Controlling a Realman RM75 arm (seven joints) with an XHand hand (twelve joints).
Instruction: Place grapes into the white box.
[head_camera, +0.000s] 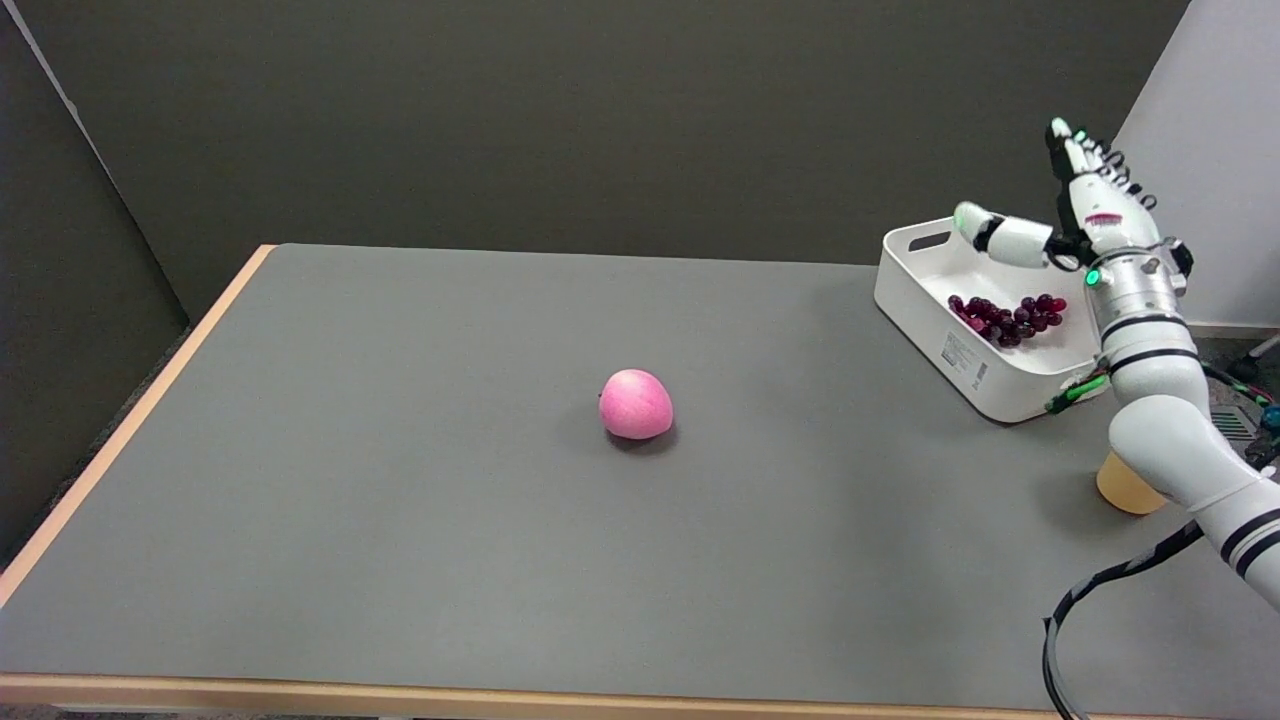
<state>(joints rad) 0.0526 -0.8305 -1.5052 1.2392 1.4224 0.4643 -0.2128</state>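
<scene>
- At the desk's (400, 560) far right corner: white box (930, 300), open-topped, tilted askew to the desk edge, label on its near wall.
- Contents: grapes (1008, 317), one dark red bunch, lying on the box floor toward its near-right side, inside the walls and clear of the rim.
- Robot hand (1075, 215), right arm: raised above the box's right side, fingers spread and pointing upward, thumb stretched out to the left over the box interior. It holds nothing; no grape is between thumb and fingers.
- Task status, as judged: the placing appears done, since the bunch rests in the box and the hand is empty above it. The step in hand is the withdrawal.
- Handling note: lift straight up before swinging back, keeping the thumb above the rim, so the box is not nudged or tipped off the corner.
- Hazard: a green-and-black cable (1075, 388) near the forearm lies close to the box's near-right corner and could drag on it.
- Other items: pink apple (636, 404) at mid-desk, well apart from the box; tan cup (1125, 485) beside the arm, partly hidden.
</scene>
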